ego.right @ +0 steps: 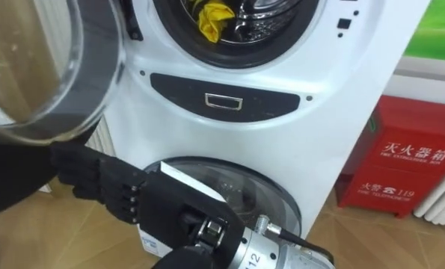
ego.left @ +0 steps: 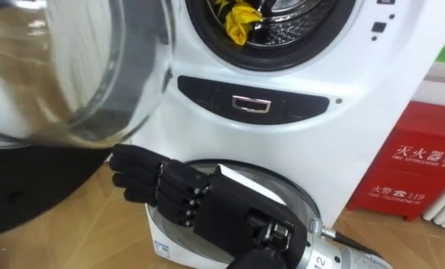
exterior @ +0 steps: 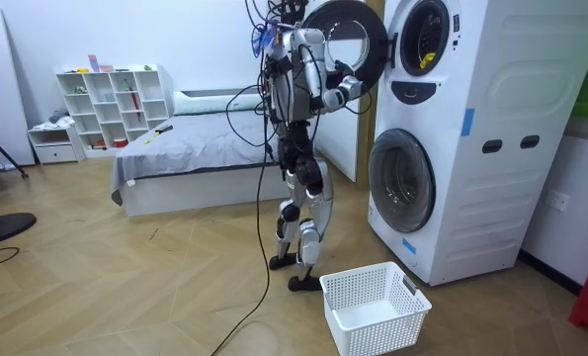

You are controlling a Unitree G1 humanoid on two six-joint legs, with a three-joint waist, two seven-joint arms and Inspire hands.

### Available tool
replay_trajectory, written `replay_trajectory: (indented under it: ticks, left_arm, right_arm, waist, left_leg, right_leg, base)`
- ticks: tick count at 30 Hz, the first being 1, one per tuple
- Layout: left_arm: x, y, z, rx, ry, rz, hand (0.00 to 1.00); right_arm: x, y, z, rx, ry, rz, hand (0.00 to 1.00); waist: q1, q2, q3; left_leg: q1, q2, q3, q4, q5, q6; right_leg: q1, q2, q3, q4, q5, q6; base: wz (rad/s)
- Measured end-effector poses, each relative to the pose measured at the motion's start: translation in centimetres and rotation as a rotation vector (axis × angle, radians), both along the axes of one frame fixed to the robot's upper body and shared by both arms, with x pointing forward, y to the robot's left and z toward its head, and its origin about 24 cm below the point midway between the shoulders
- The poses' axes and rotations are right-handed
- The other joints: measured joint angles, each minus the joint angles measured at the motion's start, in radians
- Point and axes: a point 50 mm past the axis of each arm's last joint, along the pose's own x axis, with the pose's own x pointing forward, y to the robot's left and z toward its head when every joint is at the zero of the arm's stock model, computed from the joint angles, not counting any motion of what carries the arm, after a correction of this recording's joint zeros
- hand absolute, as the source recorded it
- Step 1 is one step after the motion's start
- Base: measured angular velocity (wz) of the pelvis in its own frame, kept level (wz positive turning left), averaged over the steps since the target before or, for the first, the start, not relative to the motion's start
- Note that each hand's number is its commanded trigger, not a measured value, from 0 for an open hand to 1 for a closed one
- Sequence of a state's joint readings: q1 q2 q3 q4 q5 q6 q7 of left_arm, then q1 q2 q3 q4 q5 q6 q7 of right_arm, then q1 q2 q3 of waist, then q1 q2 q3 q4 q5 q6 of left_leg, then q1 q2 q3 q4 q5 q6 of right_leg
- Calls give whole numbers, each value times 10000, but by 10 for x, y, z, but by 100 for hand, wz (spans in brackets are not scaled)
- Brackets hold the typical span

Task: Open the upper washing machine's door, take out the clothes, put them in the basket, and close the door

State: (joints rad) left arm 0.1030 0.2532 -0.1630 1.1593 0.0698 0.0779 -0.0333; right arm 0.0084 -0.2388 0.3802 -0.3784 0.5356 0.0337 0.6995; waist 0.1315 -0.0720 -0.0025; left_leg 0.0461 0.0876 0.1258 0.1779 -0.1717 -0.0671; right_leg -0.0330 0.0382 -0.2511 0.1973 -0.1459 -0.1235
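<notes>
Washing machine (exterior: pixel 471 148): white, two drums stacked; the robot stands just before it.
Upper door (ego.left: pixel 65 67): swung open to the robot's left, glass bowl in a dark rim.
Basket (exterior: pixel 378 331): white, on the floor by the robot's feet.
Right hand (ego.left: pixel 207 198): before the lower door, fingers stretched out toward the open door's dark rim, grasping nothing.
Yellow cloth (ego.left: pixel 241 22): lying inside the upper drum, at its front edge.

- yellow cloth (ego.left: pixel 241 21) — its top is cut off by the upper edge
- open door (ego.left: pixel 65 67) runs off the left and upper edges
- red box (ego.left: pixel 416 168) is cut at the right edge
- right hand (ego.left: pixel 170 190) — its forearm leaves by the lower edge
</notes>
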Motion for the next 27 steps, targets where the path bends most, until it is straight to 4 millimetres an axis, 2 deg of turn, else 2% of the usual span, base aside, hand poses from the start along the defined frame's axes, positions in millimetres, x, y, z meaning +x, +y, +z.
replay_trajectory:
  ticks: [9, 14, 18, 21, 27]
  left_arm:
    - [-1, -3, -1, -79, 7, 43, 0]
    - [-4, -2, -1, -154, 8, 422, 0]
    - [-10, -2, -2, -167, 67, 724, 0]
    - [-14, -1, -2, -180, 44, 1061, 0]
    - [-20, -6, -4, -339, 122, 1413, 0]
  right_arm:
    - [2, -1, -3, -881, -387, -223, 0]
    - [4, -4, -7, -1773, -662, -885, 0]
    - [13, -24, -8, -2614, -935, -2591, 0]
    - [21, -41, -4, -2763, -1081, -3851, 0]
    - [30, -56, 4, -2295, -1058, -5640, 0]
  waist:
    - [15, 78, 63]
    - [-232, 78, 93]
    - [-269, 92, 100]
    - [-440, 106, 95]
    - [-478, 197, 43]
  left_leg:
    - [137, -54, -8, -127, 0, 1]
    - [130, -85, 11, -131, -12, 20]
    - [151, -106, 56, -138, -35, 57]
    - [152, -114, 78, -144, -37, 60]
    - [206, -107, 110, -161, -38, 60]
  right_leg:
    - [183, -30, -2, -128, -33, 98]
    - [253, -38, 5, -290, -46, 144]
    - [286, -54, 9, -326, -34, 161]
    - [357, -51, -8, -457, -18, 189]
    - [378, -50, 19, -465, -17, 190]
  base:
    - [0]
    - [0]
    - [-2]
    - [0]
    - [-4]
